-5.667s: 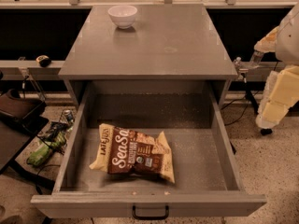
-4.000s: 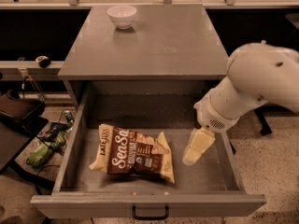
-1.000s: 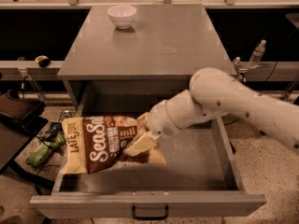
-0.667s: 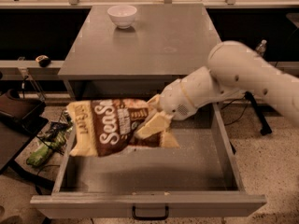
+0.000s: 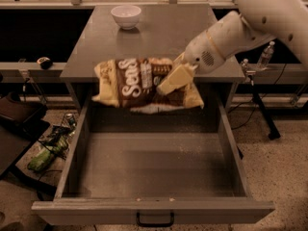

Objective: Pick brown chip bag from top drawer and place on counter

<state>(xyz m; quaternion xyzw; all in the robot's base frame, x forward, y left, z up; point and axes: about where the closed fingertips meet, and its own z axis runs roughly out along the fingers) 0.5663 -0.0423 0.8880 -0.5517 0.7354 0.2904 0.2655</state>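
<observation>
The brown chip bag (image 5: pixel 137 83), with cream-yellow ends and white lettering, hangs in the air in front of the counter's front edge, above the back of the top drawer. My gripper (image 5: pixel 174 77) is shut on the bag's right part, with the white arm reaching in from the upper right. The top drawer (image 5: pixel 149 165) stands pulled out below, its speckled floor bare, with a black pull handle (image 5: pixel 155 220) on the front panel. The grey counter (image 5: pixel 163 32) lies just behind the bag.
A white bowl (image 5: pixel 126 16) stands at the counter's back left. A clear water bottle (image 5: pixel 265 57) stands to the right of the cabinet. Green items and cables (image 5: pixel 45 150) lie on the floor at the left. A small round object (image 5: pixel 44 61) sits on the left ledge.
The bag has been lifted out of the drawer and carried up and right toward the counter's front edge. The drawer floor is now bare. The arm has risen with it.
</observation>
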